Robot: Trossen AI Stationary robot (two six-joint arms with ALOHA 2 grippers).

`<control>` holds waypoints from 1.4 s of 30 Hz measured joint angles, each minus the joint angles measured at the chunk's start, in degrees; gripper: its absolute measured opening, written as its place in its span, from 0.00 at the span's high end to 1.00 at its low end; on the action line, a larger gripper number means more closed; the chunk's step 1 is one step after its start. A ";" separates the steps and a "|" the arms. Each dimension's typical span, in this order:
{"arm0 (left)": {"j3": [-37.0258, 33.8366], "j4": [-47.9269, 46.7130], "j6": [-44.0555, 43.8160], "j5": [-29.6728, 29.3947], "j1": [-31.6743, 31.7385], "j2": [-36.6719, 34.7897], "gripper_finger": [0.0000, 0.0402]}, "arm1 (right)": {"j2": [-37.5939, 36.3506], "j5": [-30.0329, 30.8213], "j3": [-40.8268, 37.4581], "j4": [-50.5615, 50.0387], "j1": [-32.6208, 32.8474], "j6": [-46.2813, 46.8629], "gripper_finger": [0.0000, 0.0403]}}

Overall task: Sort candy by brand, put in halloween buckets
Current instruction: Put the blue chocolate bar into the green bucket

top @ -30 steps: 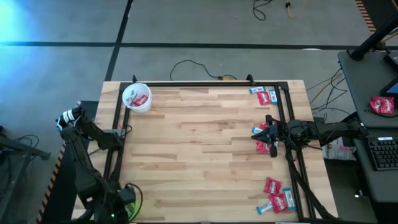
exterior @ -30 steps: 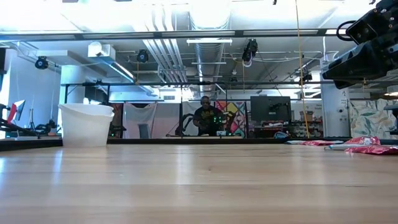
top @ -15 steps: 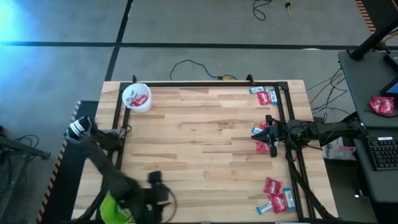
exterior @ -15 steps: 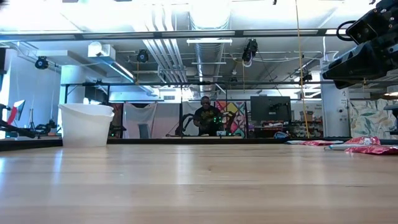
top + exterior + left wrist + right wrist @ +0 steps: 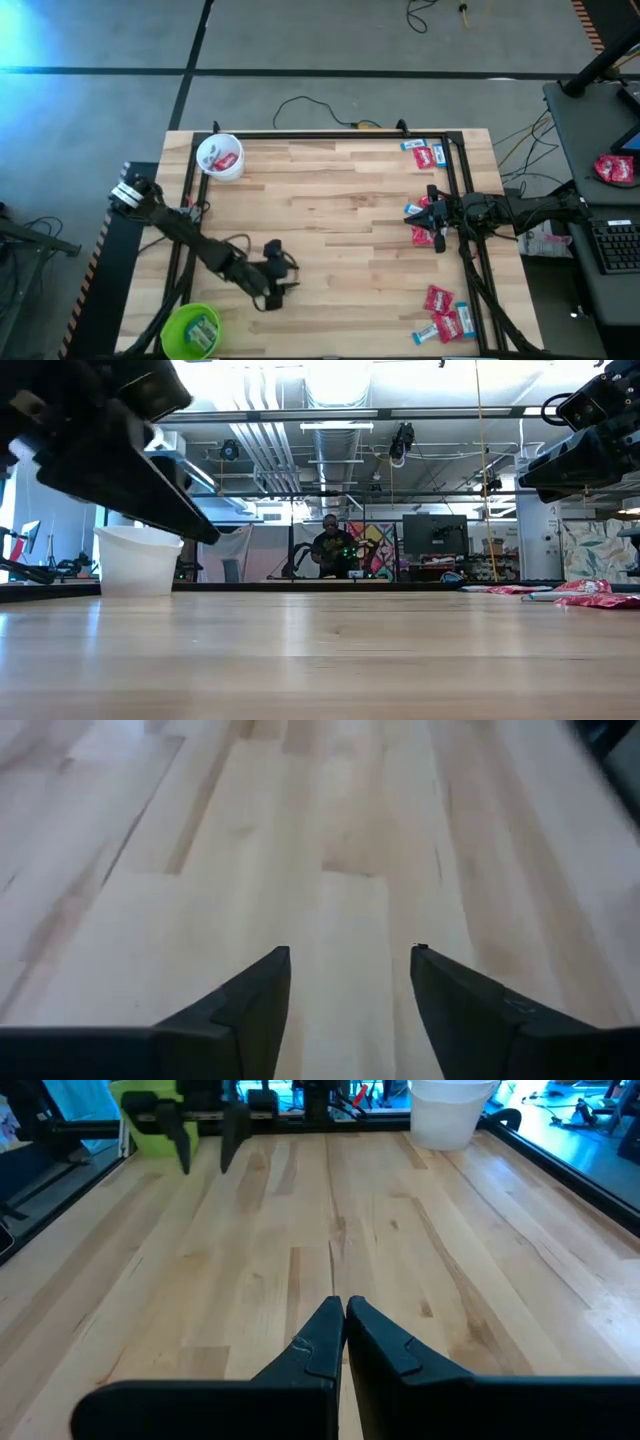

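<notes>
So our left gripper (image 5: 290, 277) is out over the bare wood of the table (image 5: 340, 250), near the front-left part, fingers (image 5: 255, 1005) spread apart with nothing between them. Our right gripper (image 5: 428, 213) sits at the right side, pinched fully closed and empty, parked among the candy. We've got red and blue-white candy (image 5: 428, 155) scattered down the right edge, more at the front corner (image 5: 445, 318). The white bucket (image 5: 220, 156) is at the back left with a few pieces in it; the green bucket (image 5: 192, 330) is front left.
</notes>
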 joint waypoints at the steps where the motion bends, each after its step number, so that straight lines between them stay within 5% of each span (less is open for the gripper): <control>1: -2.69 3.60 0.70 0.12 0.29 -1.18 0.53 | 0.00 0.01 0.02 0.01 0.00 0.00 0.98; 5: -9.25 8.98 1.60 3.64 2.70 -5.80 0.55 | 0.00 0.00 0.00 0.02 0.00 0.00 0.98; 12: -13.63 10.64 5.06 0.82 4.76 -11.22 0.56 | 0.00 0.00 0.00 0.01 0.01 0.00 0.98; 23: -13.10 35.14 32.96 0.92 13.58 -14.99 0.56 | 0.00 0.01 0.00 0.02 0.00 0.00 0.98; 33: -19.54 41.52 29.19 0.95 18.07 -15.85 0.56 | 0.00 0.00 0.00 0.01 0.02 0.00 0.98; 42: -22.50 43.07 19.10 1.04 9.47 -18.95 0.56 | -0.02 -0.01 0.02 0.01 0.00 0.00 0.98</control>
